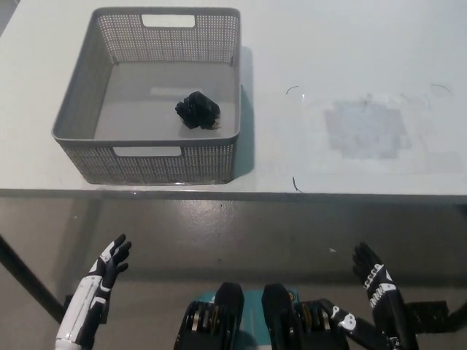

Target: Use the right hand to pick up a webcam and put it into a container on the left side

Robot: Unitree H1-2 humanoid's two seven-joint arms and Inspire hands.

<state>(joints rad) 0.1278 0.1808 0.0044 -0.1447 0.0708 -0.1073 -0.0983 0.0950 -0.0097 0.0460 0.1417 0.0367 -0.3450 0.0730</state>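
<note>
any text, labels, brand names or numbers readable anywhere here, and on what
None can be read.
Webcam in the grey basket: plain black, no legible marking.
White table: only a faint grey patch and thin pen-like marks, no letters.
Left hand and right hand: no text visible.

A grey perforated basket (87, 124) with cut-out handles is seen on the far left part of a white table (350, 58), and a small black webcam (197, 110) is seen lying on its floor, right of centre and apart from the walls. To the right of the basket, a faint grey rectangular patch (363, 128) is marked on the tabletop, well apart from it. Below the table's near edge, the white left hand (109, 261) is held at the lower left and the black right hand (373, 273) at the lower right, both empty with fingers spread.
</note>
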